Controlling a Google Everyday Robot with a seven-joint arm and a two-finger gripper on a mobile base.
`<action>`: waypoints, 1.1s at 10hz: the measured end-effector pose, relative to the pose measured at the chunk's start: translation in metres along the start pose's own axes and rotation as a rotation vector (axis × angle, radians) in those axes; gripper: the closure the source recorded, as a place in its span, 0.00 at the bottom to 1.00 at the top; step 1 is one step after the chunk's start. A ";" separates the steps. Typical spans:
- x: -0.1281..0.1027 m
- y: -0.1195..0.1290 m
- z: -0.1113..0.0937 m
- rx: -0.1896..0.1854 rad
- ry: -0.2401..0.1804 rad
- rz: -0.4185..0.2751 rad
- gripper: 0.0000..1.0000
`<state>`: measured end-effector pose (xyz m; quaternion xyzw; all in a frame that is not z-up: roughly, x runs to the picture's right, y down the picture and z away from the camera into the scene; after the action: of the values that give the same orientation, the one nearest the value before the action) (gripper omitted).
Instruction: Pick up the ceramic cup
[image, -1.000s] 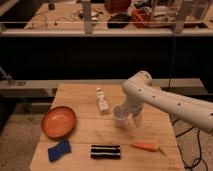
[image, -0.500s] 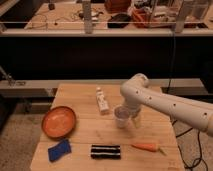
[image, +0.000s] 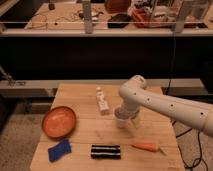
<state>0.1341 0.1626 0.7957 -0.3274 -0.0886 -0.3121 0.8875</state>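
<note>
The ceramic cup (image: 121, 121) is small, white and round, and stands upright near the middle of the wooden table (image: 85, 92). My gripper (image: 125, 114) comes down from the white arm on the right and sits right at the cup's top, covering its rim. I cannot tell whether it touches the cup.
A slim white bottle-shaped object (image: 102, 100) lies just left of the cup. An orange plate (image: 59, 121) is at the left, a blue sponge (image: 59, 149) and a black bar (image: 105, 151) are at the front, and a carrot (image: 146, 147) is at the front right. A cluttered bench stands behind.
My arm's elbow has shifted slightly left and down, bringing the gripper lower onto the cup. The cup and the other objects have not moved.
</note>
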 end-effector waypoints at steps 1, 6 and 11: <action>-0.001 -0.001 0.002 -0.001 0.001 -0.003 0.20; -0.006 -0.005 0.011 -0.006 0.002 -0.011 0.20; -0.009 -0.010 0.017 -0.007 0.008 -0.014 0.36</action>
<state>0.1217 0.1722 0.8105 -0.3286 -0.0864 -0.3200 0.8844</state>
